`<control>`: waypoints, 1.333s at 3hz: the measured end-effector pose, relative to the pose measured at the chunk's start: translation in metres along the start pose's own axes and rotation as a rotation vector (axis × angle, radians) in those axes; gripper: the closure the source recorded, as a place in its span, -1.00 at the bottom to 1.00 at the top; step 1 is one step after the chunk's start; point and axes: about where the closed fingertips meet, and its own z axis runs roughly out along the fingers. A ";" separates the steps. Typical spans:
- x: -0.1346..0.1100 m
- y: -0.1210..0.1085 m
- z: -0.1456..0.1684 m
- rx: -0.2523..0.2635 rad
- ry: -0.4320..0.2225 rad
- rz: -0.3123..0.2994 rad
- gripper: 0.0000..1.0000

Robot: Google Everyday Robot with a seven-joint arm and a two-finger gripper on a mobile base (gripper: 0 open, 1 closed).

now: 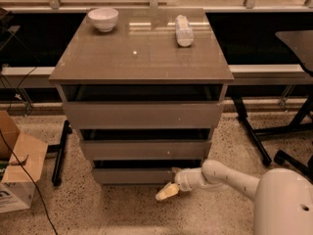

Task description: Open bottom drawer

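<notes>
The cabinet has three grey-brown fronts stacked under a glossy top (142,58). The bottom drawer (132,176) is the narrowest and lowest front, plain with no handle, with a dark gap above it. My gripper (167,192) reaches in from the lower right on a white arm. Its pale tips are low near the floor, just in front of and below the right part of the bottom drawer's front.
A white bowl (103,18) and a lying plastic bottle (184,30) rest on the cabinet top. A cardboard box (17,168) stands on the floor at left with a black cable. Black chair or table legs (254,136) stand at right on speckled floor.
</notes>
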 end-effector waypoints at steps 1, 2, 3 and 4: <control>-0.004 -0.015 0.008 0.058 0.040 -0.056 -1.00; 0.007 -0.042 0.022 0.080 0.076 -0.044 -1.00; 0.024 -0.077 0.031 0.093 0.096 0.006 -1.00; 0.036 -0.096 0.033 0.099 0.103 0.042 -1.00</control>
